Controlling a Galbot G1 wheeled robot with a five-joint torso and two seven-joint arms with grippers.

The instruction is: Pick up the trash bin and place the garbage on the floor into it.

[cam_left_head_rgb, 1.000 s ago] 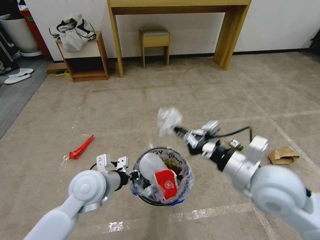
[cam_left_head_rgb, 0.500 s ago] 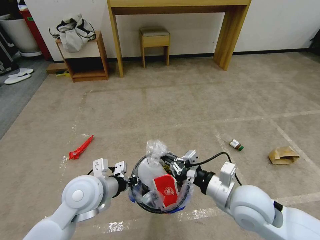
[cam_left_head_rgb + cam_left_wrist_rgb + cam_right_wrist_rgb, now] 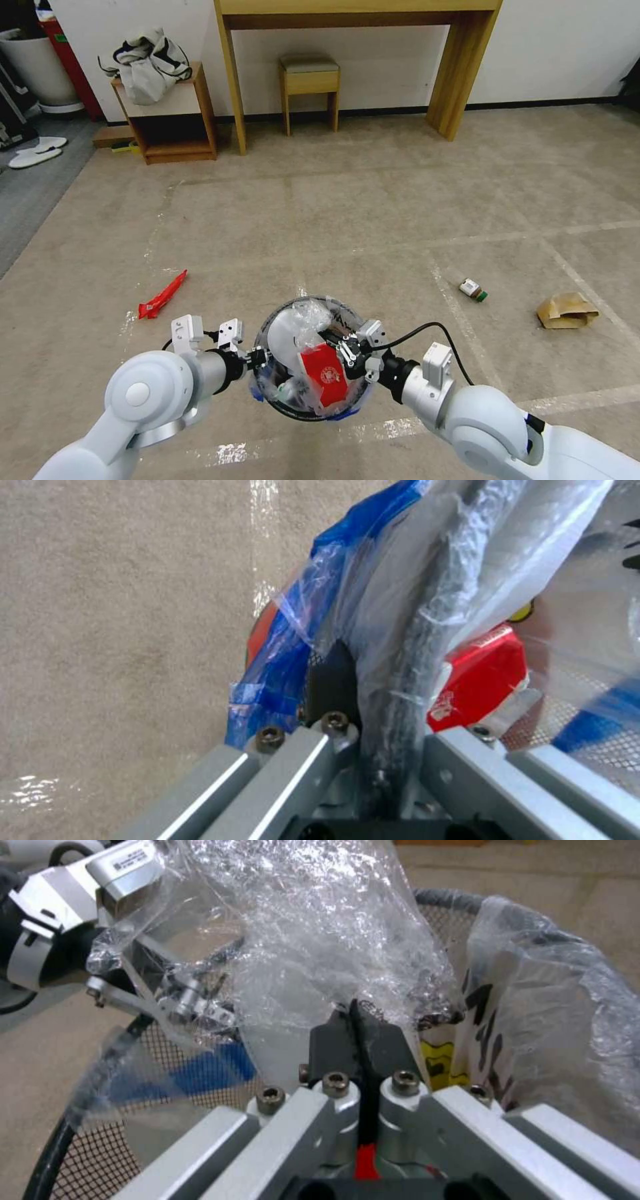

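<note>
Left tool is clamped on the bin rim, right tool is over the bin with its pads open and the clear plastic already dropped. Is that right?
Not quite. The right wrist view shows the right tool shut on the crumpled clear plastic, not open. The rest holds: it is over the trash bin, and the left tool clamps the rim.

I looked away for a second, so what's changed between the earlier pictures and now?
The right gripper carried the crumpled clear plastic from out in front back and down into the trash bin, and remains shut on it. The left gripper kept its hold on the bin's rim, drifting slightly toward the robot. The red wrapper, brown paper bag and small bottle stayed put.
</note>
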